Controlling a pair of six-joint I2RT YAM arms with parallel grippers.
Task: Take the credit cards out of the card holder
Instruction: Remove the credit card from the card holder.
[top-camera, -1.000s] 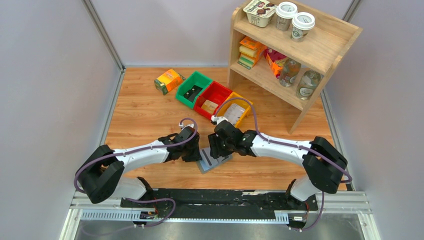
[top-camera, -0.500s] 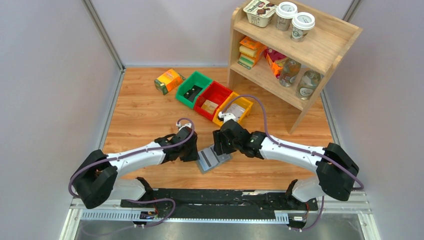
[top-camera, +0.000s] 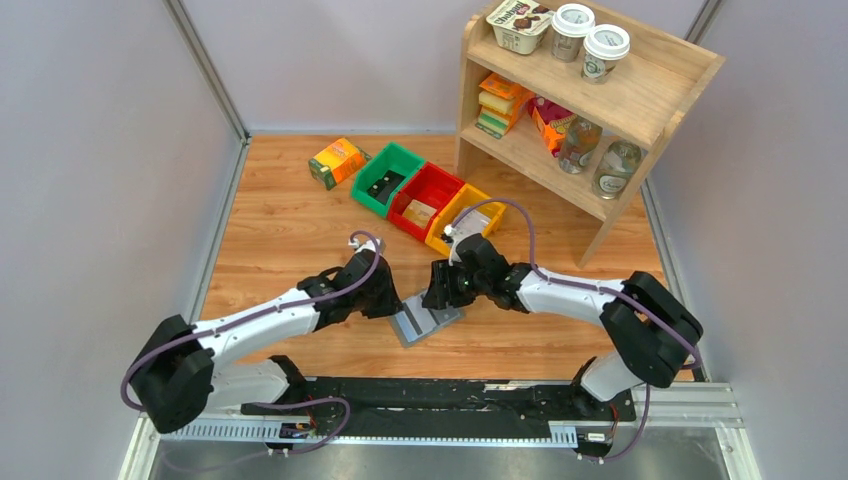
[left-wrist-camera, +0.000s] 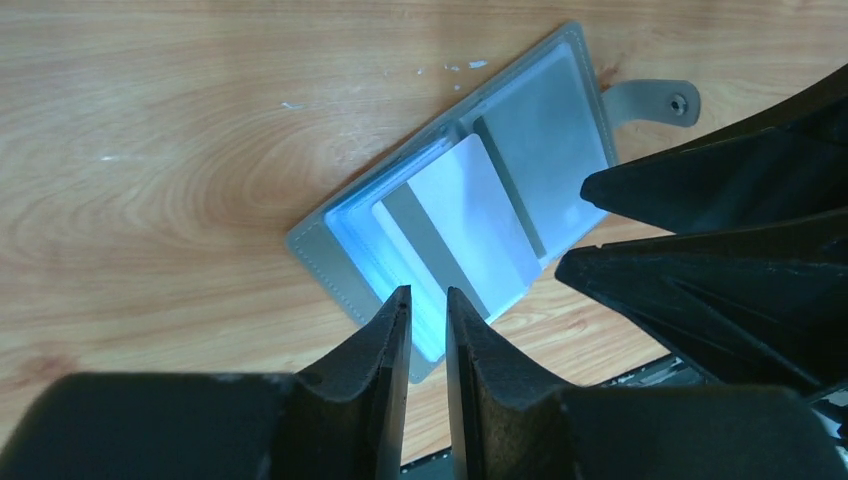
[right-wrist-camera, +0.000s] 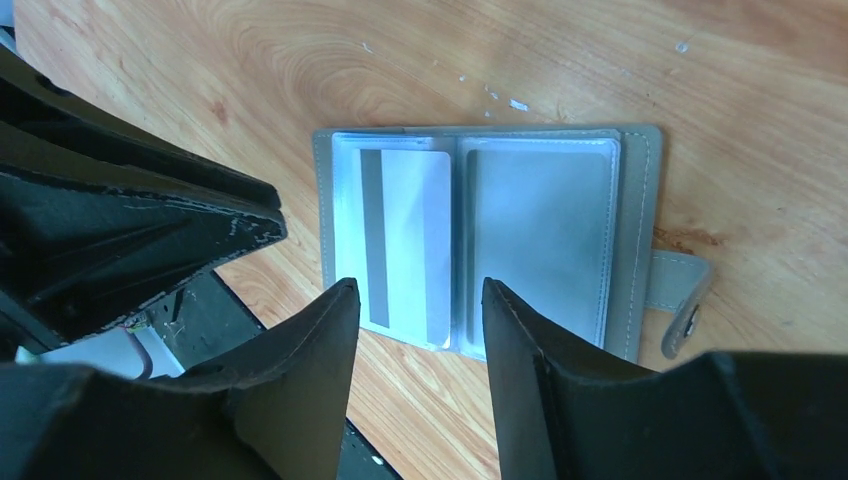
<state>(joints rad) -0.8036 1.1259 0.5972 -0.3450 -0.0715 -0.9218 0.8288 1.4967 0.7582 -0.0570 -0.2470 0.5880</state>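
The grey card holder (top-camera: 428, 322) lies open flat on the wooden table, with its snap tab (right-wrist-camera: 682, 296) to one side. A light card with a grey stripe (right-wrist-camera: 405, 240) sticks partly out of one clear pocket; it also shows in the left wrist view (left-wrist-camera: 465, 225). No black card shows. My left gripper (top-camera: 392, 300) hovers at the holder's left edge, its jaws (left-wrist-camera: 428, 292) a narrow gap apart with nothing between them. My right gripper (top-camera: 441, 291) is open wide and empty over the holder's edge, above the card's end (right-wrist-camera: 420, 285).
Green (top-camera: 388, 178), red (top-camera: 426, 198) and yellow (top-camera: 462, 215) bins stand in a row behind the holder. An orange-green carton (top-camera: 337, 161) lies to their left. A wooden shelf (top-camera: 640, 105) with cups, packets and bottles stands at the back right. Grey walls close both sides.
My right gripper has turned a little, staying over the holder. My left gripper has risen a little. The holder has stayed in place.
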